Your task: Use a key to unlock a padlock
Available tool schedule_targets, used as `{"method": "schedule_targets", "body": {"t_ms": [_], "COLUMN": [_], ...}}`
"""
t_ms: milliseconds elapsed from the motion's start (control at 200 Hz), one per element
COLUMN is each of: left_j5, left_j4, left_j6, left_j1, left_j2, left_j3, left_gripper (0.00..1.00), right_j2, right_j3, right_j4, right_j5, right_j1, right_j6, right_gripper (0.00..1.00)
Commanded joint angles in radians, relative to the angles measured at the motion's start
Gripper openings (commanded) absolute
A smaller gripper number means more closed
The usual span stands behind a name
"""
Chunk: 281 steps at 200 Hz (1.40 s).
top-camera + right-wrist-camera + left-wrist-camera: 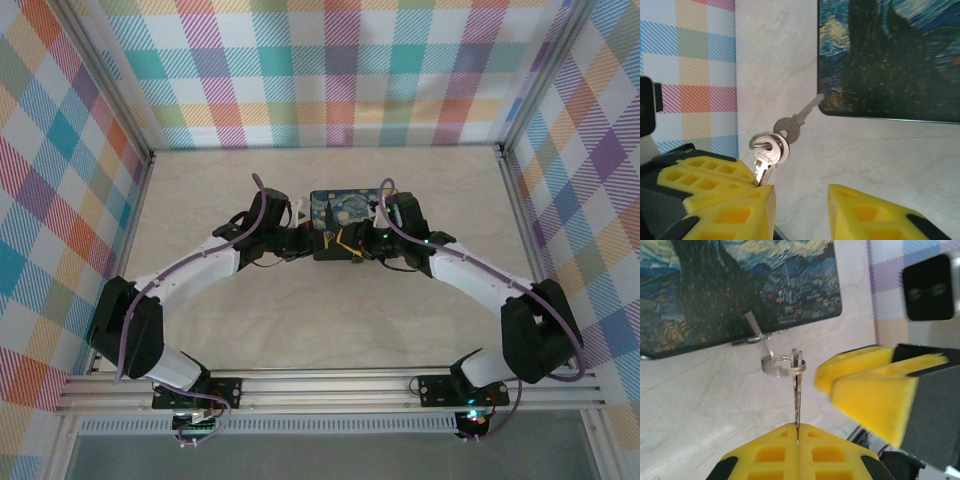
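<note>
My left gripper is shut on the blade of the key, a thin silver key held edge-on above the table. The key's head hangs on a small ring. A second silver key dangles from that ring and points at the edge of the painted box. My right gripper stands open just beside the held key, with nothing between its yellow fingers. From above, both grippers, left and right, meet at the front edge of the box. I cannot make out the padlock.
A black box with a blue-yellow swirling painting on its lid lies mid-table right behind the grippers. Checked walls enclose the pale tabletop on three sides.
</note>
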State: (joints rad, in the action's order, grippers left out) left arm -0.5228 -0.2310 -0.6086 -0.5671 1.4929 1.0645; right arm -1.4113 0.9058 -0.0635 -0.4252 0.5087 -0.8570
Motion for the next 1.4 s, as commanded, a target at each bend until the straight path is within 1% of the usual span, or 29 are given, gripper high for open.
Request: {"method": "schedule_targets", "body": {"t_ms": [0, 215, 335, 410, 480, 575, 660, 715, 900, 1205, 1400], "left_j5": [-0.037, -0.114, -0.144, -0.156, -0.171, -0.184, -0.191, -0.193, -0.212, -0.227, -0.245], "left_j4": [-0.106, -0.19, -0.226, -0.244, -0.249, -0.254, -0.26, -0.261, -0.259, -0.26, -0.246], "left_j6": [0.147, 0.287, 0.339, 0.356, 0.368, 0.38, 0.389, 0.388, 0.388, 0.4, 0.396], "left_j1": [0.0, -0.002, -0.004, -0.004, -0.004, -0.009, -0.014, -0.017, -0.03, -0.037, -0.037], "left_j2": [0.015, 0.038, 0.039, 0.045, 0.051, 0.056, 0.059, 0.064, 0.075, 0.056, 0.04], "left_j3": [0.04, 0.086, 0.108, 0.119, 0.126, 0.13, 0.139, 0.144, 0.157, 0.148, 0.131], "left_gripper": [0.0, 0.0, 0.0, 0.0, 0.0, 0.0, 0.0, 0.0, 0.0, 0.0, 0.0], "right_j2": [0.037, 0.04, 0.023, 0.013, 0.008, 0.008, -0.008, -0.02, -0.045, -0.046, -0.047], "right_j3": [-0.001, 0.01, 0.013, 0.011, 0.011, 0.011, 0.02, 0.027, 0.035, 0.027, 0.009], "right_j4": [-0.113, -0.111, -0.106, -0.095, -0.097, -0.097, -0.098, -0.09, -0.041, -0.007, 0.03], "right_j5": [0.034, -0.083, -0.213, -0.279, -0.302, -0.304, -0.317, -0.347, -0.394, -0.404, -0.436], "right_j1": [-0.016, -0.025, -0.051, -0.056, -0.059, -0.059, -0.061, -0.061, -0.061, -0.062, -0.065], "right_j6": [0.154, 0.352, 0.417, 0.45, 0.479, 0.507, 0.511, 0.51, 0.472, 0.437, 0.416], "right_gripper": [0.34, 0.34, 0.34, 0.36, 0.39, 0.43, 0.43, 0.43, 0.42, 0.36, 0.29]}}
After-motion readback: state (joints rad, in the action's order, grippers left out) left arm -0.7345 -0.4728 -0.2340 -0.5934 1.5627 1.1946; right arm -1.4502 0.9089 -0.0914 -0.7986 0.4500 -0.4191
